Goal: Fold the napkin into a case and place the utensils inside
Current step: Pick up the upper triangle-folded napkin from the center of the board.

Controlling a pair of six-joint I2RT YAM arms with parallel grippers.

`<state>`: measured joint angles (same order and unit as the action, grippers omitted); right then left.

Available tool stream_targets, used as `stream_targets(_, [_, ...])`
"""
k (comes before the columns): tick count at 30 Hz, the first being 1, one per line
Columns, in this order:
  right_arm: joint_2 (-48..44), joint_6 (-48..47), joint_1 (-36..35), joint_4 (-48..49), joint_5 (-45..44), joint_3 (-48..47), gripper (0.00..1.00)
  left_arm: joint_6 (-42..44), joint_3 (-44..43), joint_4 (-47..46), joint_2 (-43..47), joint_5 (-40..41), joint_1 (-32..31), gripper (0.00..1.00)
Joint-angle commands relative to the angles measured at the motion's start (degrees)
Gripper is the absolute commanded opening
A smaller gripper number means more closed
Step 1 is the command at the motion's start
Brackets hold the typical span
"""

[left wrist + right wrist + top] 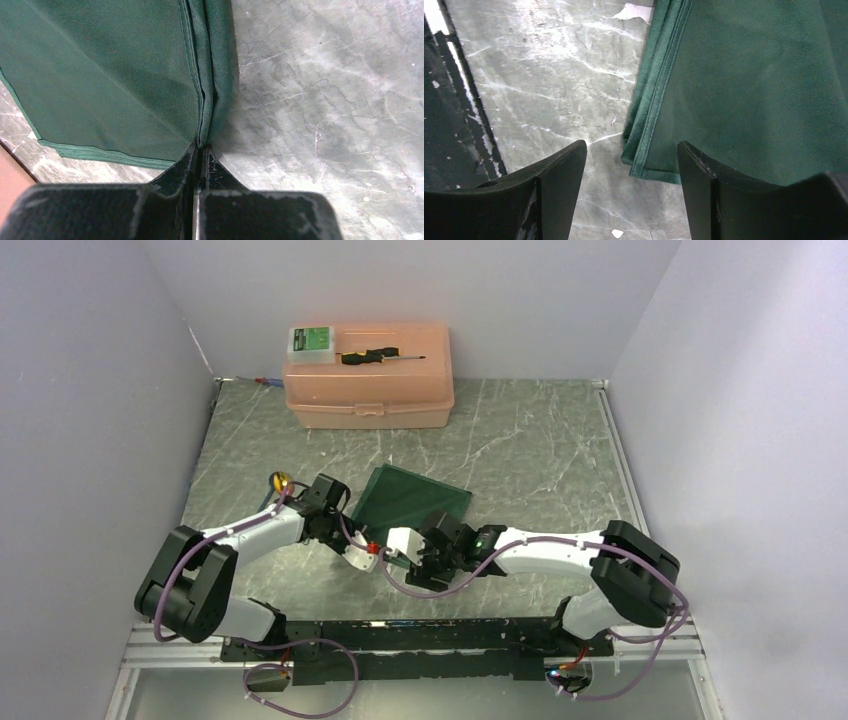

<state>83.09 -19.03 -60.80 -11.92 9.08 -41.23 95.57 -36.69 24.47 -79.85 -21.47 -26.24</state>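
The dark green napkin [410, 500] lies folded on the marble table, in the middle. My left gripper [376, 544] is at its near edge. In the left wrist view the left gripper [201, 147] is shut on the doubled edge of the napkin [110, 75]. My right gripper [424, 552] is beside it at the near edge. In the right wrist view the right gripper [632, 145] is open, with a hemmed corner of the napkin [749, 90] between its fingers. A gold-headed utensil [281, 481] lies left of the left wrist. The silver utensil is out of view.
A peach plastic box [368, 395] stands at the back, with a black-handled screwdriver [372, 357] and a small green-and-white pack [312, 343] on its lid. Grey walls close in left, right and back. A black rail [420, 640] runs along the near edge.
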Motion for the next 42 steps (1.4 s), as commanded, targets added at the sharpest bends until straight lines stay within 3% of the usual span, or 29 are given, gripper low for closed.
stream_targets(1, [1.5, -0.4, -0.4, 4.9, -3.3, -2.0, 0.69, -2.8, -1.3, 0.4, 1.7, 0.0, -0.1, 0.03])
stream_targets(11, [3.1, -1.4, -0.7, 9.0, -8.3, -0.9, 0.52, -3.2, 0.2, -0.8, 2.6, 0.4, 0.2, 0.03])
stream_targets(26, [7.3, 1.4, -3.4, 7.1, -9.0, -1.5, 0.55, -3.1, 1.6, -0.6, 4.3, 0.3, 0.6, 0.03])
stream_targets(29, [8.4, 1.4, -3.6, 7.3, -11.6, -1.8, 0.46, -3.4, 1.7, -0.7, 4.5, 0.3, 0.7, 0.03])
stream_targets(33, [8.4, 1.2, -3.8, 6.4, -14.7, -1.8, 0.24, -3.7, 1.9, -1.3, 4.6, 0.4, 1.1, 0.03])
stream_targets(37, [6.8, 1.9, -4.1, 6.7, -14.9, -0.8, 0.2, -4.1, 1.7, -1.7, 4.6, -0.1, 1.8, 0.03])
stream_targets(42, [4.8, 4.5, -5.3, 10.7, -15.5, 1.3, 0.0, -5.4, 0.4, -1.2, 4.4, -0.4, 3.1, 0.03])
